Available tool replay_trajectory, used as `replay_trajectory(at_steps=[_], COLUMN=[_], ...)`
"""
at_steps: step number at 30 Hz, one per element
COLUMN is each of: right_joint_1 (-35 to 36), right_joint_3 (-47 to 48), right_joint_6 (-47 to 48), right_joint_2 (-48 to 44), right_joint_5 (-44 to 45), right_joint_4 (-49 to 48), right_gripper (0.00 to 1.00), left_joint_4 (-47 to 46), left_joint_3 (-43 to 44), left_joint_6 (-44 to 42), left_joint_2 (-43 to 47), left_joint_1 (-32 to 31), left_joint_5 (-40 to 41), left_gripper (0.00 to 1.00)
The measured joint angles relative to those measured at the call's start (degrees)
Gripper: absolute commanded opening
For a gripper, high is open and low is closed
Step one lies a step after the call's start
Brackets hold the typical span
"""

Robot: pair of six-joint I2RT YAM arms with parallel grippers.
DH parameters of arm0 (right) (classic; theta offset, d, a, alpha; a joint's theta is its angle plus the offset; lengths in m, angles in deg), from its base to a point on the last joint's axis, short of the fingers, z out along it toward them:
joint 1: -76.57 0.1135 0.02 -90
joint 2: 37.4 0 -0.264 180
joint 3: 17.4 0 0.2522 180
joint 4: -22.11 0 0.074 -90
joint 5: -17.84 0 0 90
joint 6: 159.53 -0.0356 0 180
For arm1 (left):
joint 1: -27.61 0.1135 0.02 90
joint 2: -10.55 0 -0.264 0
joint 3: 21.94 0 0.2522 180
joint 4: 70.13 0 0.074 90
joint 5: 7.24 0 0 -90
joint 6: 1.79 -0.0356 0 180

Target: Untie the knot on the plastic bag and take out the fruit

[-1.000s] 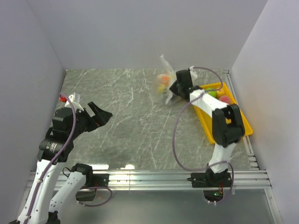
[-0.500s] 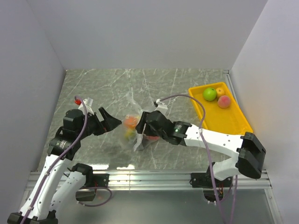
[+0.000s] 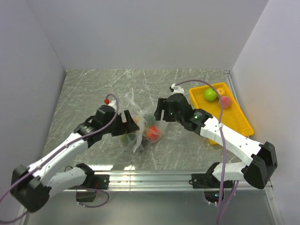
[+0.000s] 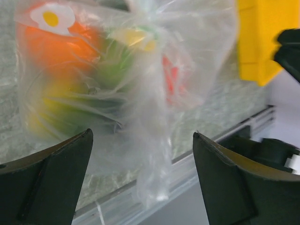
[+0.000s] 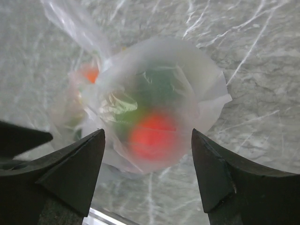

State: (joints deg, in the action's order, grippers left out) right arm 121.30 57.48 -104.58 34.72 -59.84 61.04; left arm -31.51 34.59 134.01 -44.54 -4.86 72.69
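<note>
The plastic bag [image 3: 139, 137] lies on the marble table near the middle, with an orange fruit [image 3: 135, 122], a red fruit [image 3: 152, 132] and green ones inside. In the right wrist view its film gathers into the knot [image 5: 106, 60], and a loose tail [image 5: 70, 21] runs up to the left. My left gripper [image 3: 128, 123] is open against the bag's left side, and a hanging fold of film [image 4: 154, 168] sits between its spread fingers. My right gripper [image 3: 160, 112] hovers open just behind and right of the bag, with the red fruit [image 5: 152, 136] showing between its fingers.
A yellow tray [image 3: 232, 123] stands at the right with a green apple [image 3: 210, 94] and a peach [image 3: 225, 101] at its far end. White walls close the table on three sides. A metal rail [image 3: 150, 178] runs along the near edge.
The right gripper brought the bag from beside the tray to the table's middle, opened and let it go. The left arm reached in to the bag's left side.
</note>
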Motion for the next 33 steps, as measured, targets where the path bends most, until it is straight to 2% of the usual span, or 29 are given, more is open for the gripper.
replay_trajectory(at_steps=[2,5,6,7,8,9,10,11,12,14,15,16,19,22,27,29,30,32,33], right_joint_1=[-0.5,-0.4,-0.3,-0.3,-0.3,-0.3,-0.3,-0.3,-0.3,-0.3,-0.3,-0.4,-1.5,-6.2,-19.5,-21.0,-20.8,-19.4,-18.4], right_joint_3=[0.0,0.3,0.3,0.3,0.3,0.2,0.2,0.2,0.2,0.2,0.2,0.0,-2.1,-6.5,-15.6,-18.0,-18.6,-18.6,-18.5], right_joint_6=[3.6,7.1,7.9,8.6,9.3,9.6,10.1,10.5,10.7,10.9,11.0,10.9,10.6,9.2,4.8,4.1,4.4,5.8,6.7], right_joint_2=[1.2,4.2,5.4,6.4,7.3,7.9,8.6,9.2,9.8,10.8,11.3,11.5,10.9,8.2,-0.1,-3.1,-4.4,-6.7,-8.1], right_joint_5=[-2.4,-5.7,-6.7,-7.5,-7.9,-8.2,-8.5,-8.6,-8.7,-8.5,-8.3,-7.8,-6.5,-6.3,-8.8,-10.8,-11.5,-11.7,-11.2], right_joint_4=[-0.1,-0.7,-1.1,-1.5,-2.0,-2.4,-2.8,-3.3,-3.7,-4.4,-4.6,-4.8,-5.2,-5.9,-6.3,-5.8,-5.5,-4.0,-3.2], right_gripper=[0.81,0.82,0.81,0.79,0.77,0.68,0.62,0.54,0.35,0.18,0.05,0.00,0.00,0.00,0.01,0.12,0.36,0.57,0.61], left_joint_4=[-0.5,-1.2,-1.7,-2.2,-2.8,-3.3,-3.7,-4.2,-4.7,-5.3,-5.5,-5.6,-5.5,-4.9,-4.3,-4.0,-3.9,-3.8,-3.8], left_joint_3=[0.8,2.0,2.2,2.3,2.3,2.3,2.3,2.3,2.3,2.3,2.3,2.2,0.9,-1.7,-8.0,-9.8,-10.3,-10.7,-10.7], left_joint_6=[0.2,0.4,0.4,0.5,0.9,1.0,0.8,1.2,1.2,0.9,0.9,0.9,1.0,1.8,3.4,3.6,3.3,2.4,1.8], left_joint_2=[-5.0,-10.2,-11.4,-12.4,-13.2,-13.8,-14.2,-14.5,-14.8,-14.8,-14.8,-14.6,-12.9,-9.0,0.6,4.0,5.1,6.7,7.1], left_joint_1=[-2.6,-4.1,-4.3,-4.5,-4.5,-4.6,-4.6,-4.7,-4.7,-4.9,-5.0,-5.0,-5.1,-3.8,5.0,7.7,8.0,8.5,8.8], left_joint_5=[3.2,7.0,8.0,9.1,9.9,10.6,11.1,11.5,11.9,12.5,12.9,13.3,16.0,17.8,17.3,16.2,15.6,15.0,14.4], left_gripper=[0.91,0.81,0.76,0.62,0.53,0.42,0.17,0.04,0.00,0.01,0.00,0.01,0.01,0.01,0.01,0.01,0.01,0.01,0.01])
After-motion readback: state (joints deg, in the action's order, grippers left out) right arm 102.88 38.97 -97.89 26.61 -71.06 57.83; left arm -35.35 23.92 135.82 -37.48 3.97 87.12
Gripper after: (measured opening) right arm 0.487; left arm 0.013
